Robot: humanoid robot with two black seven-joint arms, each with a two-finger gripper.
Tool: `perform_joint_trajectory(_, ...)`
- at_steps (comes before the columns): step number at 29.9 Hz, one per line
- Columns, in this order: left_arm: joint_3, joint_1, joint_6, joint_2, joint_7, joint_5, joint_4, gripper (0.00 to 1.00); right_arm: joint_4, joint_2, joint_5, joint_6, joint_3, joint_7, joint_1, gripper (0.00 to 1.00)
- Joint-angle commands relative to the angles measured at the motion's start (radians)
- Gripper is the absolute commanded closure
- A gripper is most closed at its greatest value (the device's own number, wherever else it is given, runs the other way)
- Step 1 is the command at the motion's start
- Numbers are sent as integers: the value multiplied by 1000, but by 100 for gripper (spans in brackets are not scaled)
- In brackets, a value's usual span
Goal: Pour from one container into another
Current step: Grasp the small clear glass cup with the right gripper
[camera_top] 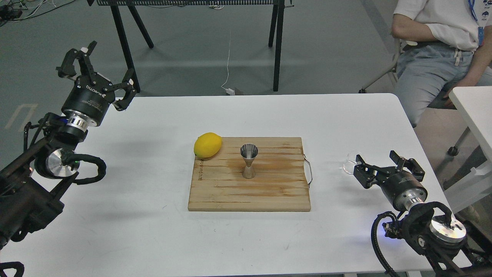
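Observation:
The clear glass beaker (348,166) stands on the white table (153,231), right of the cutting board; only its left part shows. My right gripper (376,157) is open just to the beaker's right, low over the table, its near finger overlapping the beaker's right side; the beaker is not between the fingers. The steel jigger (249,161) stands upright in the middle of the wooden cutting board (250,194). At the table's far left corner my left gripper (103,63) is raised, open and holding nothing.
A lemon (208,145) rests on the board's back left corner. A seated person (438,46) is behind the table's right corner, and a second white table (474,111) stands to the right. Black table legs (123,42) stand behind.

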Motion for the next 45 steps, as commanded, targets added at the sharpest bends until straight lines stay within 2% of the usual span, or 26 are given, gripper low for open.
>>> perform_joint_trajectory(1,0,2,2,-1,0,0,0,0,-2,-1,-15,-90,-23,-2,26,2)
perform_joint_trajectory(5,2,3,5,-1,0,0,1,0,-10,2,-24,-142,-32,-2,43,2)
perform_joint_trajectory(14,8,3,10,-21,0,2,1,0,-70,-1,-36,-144,-58,-11,73,3)
perform_joint_trajectory(37,12,7,8,-38,0,6,9,0,-309,76,-41,-88,-147,-11,220,4)
perform_joint_trajectory(45,14,5,11,-47,0,8,10,0,-318,79,-41,-70,-147,-13,239,7)
